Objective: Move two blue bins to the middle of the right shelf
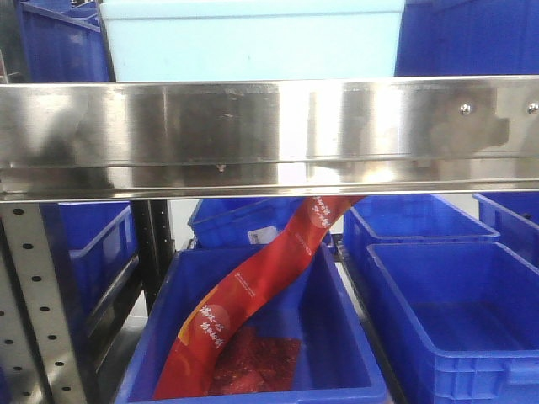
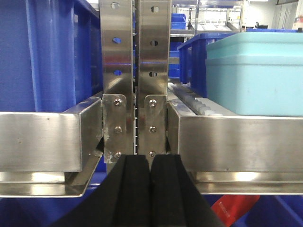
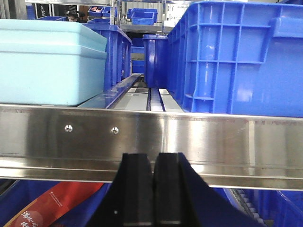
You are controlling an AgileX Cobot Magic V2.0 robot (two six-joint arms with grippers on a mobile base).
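A blue bin [image 1: 261,337] stands on the lower shelf in the front view, with a long red packet strip [image 1: 253,295] draped out of it. A second blue bin [image 1: 459,320] stands to its right. A tall blue bin [image 3: 241,56] stands on the upper shelf in the right wrist view. My left gripper [image 2: 151,163] is shut and empty, in front of the steel shelf uprights [image 2: 135,80]. My right gripper [image 3: 153,163] is shut and empty, in front of the steel shelf rail [image 3: 151,137]. Neither gripper shows in the front view.
A wide steel rail [image 1: 269,139] crosses the front view. A pale turquoise box [image 1: 253,38] sits on the upper shelf; it also shows in the left wrist view [image 2: 258,75] and the right wrist view [image 3: 47,61]. More blue bins [image 1: 97,252] stand left and behind.
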